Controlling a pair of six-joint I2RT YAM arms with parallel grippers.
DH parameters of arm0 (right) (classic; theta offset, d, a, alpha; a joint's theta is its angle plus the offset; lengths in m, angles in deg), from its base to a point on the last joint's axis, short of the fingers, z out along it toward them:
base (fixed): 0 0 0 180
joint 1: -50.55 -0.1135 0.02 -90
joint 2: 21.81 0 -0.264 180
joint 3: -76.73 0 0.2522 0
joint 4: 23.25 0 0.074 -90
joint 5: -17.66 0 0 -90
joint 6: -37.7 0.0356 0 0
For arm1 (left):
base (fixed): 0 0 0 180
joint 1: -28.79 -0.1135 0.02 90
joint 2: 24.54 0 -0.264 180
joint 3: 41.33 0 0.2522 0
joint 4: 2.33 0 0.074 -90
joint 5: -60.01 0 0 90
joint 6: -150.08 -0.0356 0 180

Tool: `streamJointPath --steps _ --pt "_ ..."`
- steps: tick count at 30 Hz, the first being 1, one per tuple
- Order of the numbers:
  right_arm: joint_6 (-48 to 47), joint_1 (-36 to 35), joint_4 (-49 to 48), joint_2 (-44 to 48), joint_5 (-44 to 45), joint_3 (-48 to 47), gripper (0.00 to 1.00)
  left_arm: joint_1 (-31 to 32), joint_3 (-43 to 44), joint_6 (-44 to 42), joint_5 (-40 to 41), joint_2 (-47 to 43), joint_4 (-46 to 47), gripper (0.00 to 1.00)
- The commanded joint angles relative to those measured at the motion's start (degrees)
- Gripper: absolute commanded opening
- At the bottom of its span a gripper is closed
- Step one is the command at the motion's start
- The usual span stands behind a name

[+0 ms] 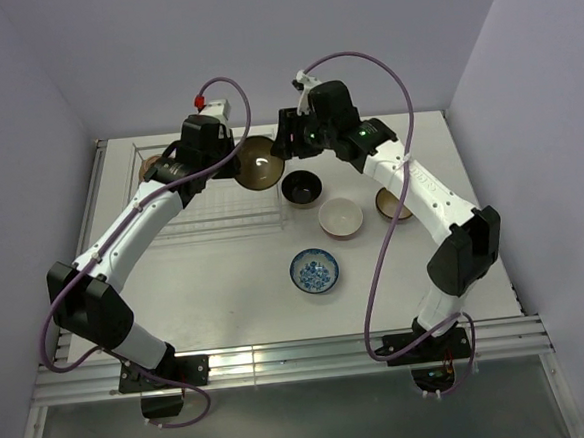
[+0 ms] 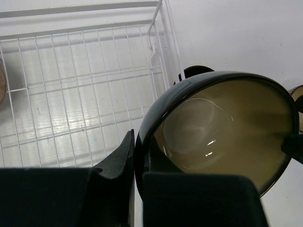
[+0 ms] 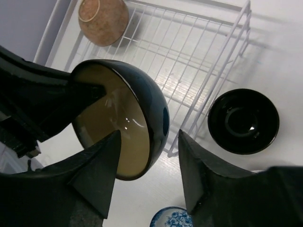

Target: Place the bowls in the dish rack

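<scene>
The two arms rise from the near edge of the worktop point(image 1: 227, 294) and bend inward to meet toward its far edge. Nearest of the dishes is the blue-patterned bowl point(image 1: 316, 271), upright near the middle of the worktop. Beyond it and a little to the right stands the white bowl point(image 1: 340, 219), also upright. The tan bowl point(image 1: 387, 205) sits just to its right, partly hidden behind the right arm. Farther back the black bowl point(image 1: 301, 188) stands upright just off the right end of the dish rack point(image 1: 234, 221).

The rack takes up the far left part of the worktop. At its right end the glossy bowl point(image 1: 258, 164), dark outside and tan inside, is held in the air and tipped steeply onto its edge. The left claw point(image 2: 137, 151) is clamped tight on its rim, one finger inside and one outside.

The right claw point(image 3: 149, 137) is partly open and straddles the opposite rim. Its outer finger point(image 3: 194, 175) stands clear of the bowl's dark wall. Whether the inner one touches the tan side cannot be told.

In the rack's far left corner lies the brown bowl point(image 3: 103, 20), tilted so that its foot ring shows.
</scene>
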Motion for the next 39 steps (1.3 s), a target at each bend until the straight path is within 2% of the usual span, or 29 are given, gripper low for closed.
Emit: streamJointPath --steps 1,4,9,13,15,16,17,20,21,23,24,27,28,30,33,34,35,39 --pt "-1.16 -1.09 1.42 -2.08 5.47 -3.79 0.56 0.27 3.49 1.99 0.66 -2.24 7.22 0.0" --pt "-1.77 -1.44 1.87 -2.96 6.09 -3.97 0.54 0.45 3.41 1.9 0.4 -2.68 7.49 0.0" --pt "-2.92 -2.41 2.22 -4.45 6.53 -4.58 0.4 0.88 2.79 1.46 0.57 -3.21 7.84 0.0" --pt "-4.23 -3.64 3.36 -6.39 7.93 -6.16 0.36 1.24 2.88 1.11 0.83 -3.21 7.84 0.0" --pt "-4.76 -4.08 3.88 -6.83 8.73 -6.86 0.26 1.41 2.79 0.85 0.92 -3.21 7.84 0.0" --pt "-4.94 -4.08 3.89 -7.09 8.73 -6.87 0.11 1.5 2.79 0.5 0.92 -3.21 7.84 0.0" --pt "-4.94 -4.17 3.8 -7.18 9.25 -6.87 0.02 1.59 2.7 0.41 0.92 -3.21 7.84 0.0" --pt "-5.03 -4.17 3.45 -6.92 9.61 -6.6 0.0 1.59 2.35 -0.12 -0.21 -3.47 7.93 0.02" --pt "-4.94 -4.17 3.01 -6.83 9.43 -6.25 0.0 1.59 2.26 -0.12 -0.22 -3.65 7.93 0.13" --pt "-4.94 -3.91 2.4 -6.39 8.12 -5.81 0.0 1.15 2.44 -0.73 -3.54 -4.0 7.75 0.27" --pt "-4.77 -3.65 1.87 -5.96 6.46 -5.38 0.0 -0.07 2.7 -0.73 -5.65 -4.17 7.23 0.43" --pt "-4.5 -2.07 -0.06 -5.25 1.98 -4.32 0.0 -4.98 2.88 0.93 -15.65 -5.4 7.13 0.76" --pt "-4.5 -1.71 -0.5 -5.16 0.74 -4.14 0.0 -6.48 2.88 1.63 -22.04 -5.75 7.22 0.81" --pt "-4.42 -0.4 -2.6 -4.73 -2.5 -3.18 0.0 -10.6 3.32 1.38 -27.88 -6.46 6.44 0.87" --pt "-2.14 2.15 -7.77 -4.02 -11.64 -0.81 0.0 -14.21 1.75 0.85 -38.16 -7.95 6.69 0.89" --pt "-1.17 2.85 -9.45 -3.76 -16.71 -0.1 0.0 -15.01 -1.05 2.76 -40.97 -9.61 7.74 0.89" --pt "0.67 3.56 -11.12 -3.75 -18.85 0.51 0.0 -15.81 -2.47 4.0 -45.61 -10.32 10.8 0.89" --pt "3.84 4.88 -19.03 -3.84 -26.06 1.83 0.0 -17.92 -8.54 13.12 -53.73 -13.22 18.81 0.94"
